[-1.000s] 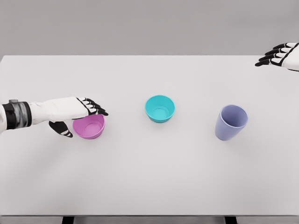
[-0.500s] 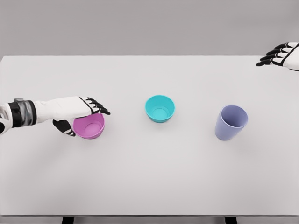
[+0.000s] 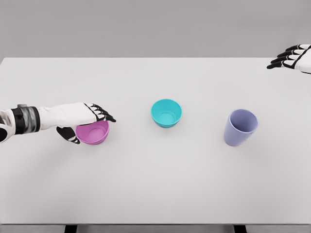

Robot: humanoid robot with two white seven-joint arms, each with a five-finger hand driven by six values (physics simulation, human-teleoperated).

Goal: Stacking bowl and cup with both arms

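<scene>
A pink bowl [image 3: 93, 134] sits on the white table [image 3: 155, 184] at the left. My left hand [image 3: 91, 128] reaches in from the left and straddles it. Its fingers [image 3: 101, 114] lie stretched over the bowl's far rim, and the thumb is down at the bowl's near left side. The hand is open and the bowl rests on the table. A teal bowl [image 3: 166, 112] stands at the table's middle. A lilac cup [image 3: 240, 127] stands upright to its right. My right hand [image 3: 286, 57] hovers open at the far right edge, well away from the cup.
A grey wall runs behind the table's far edge. Wide bare tabletop lies between the three vessels and in front of them.
My left hand has slid a little to the right over the pink bowl, and its thumb has come closer to the bowl's side. The bowls, the cup and the right hand have stayed put.
</scene>
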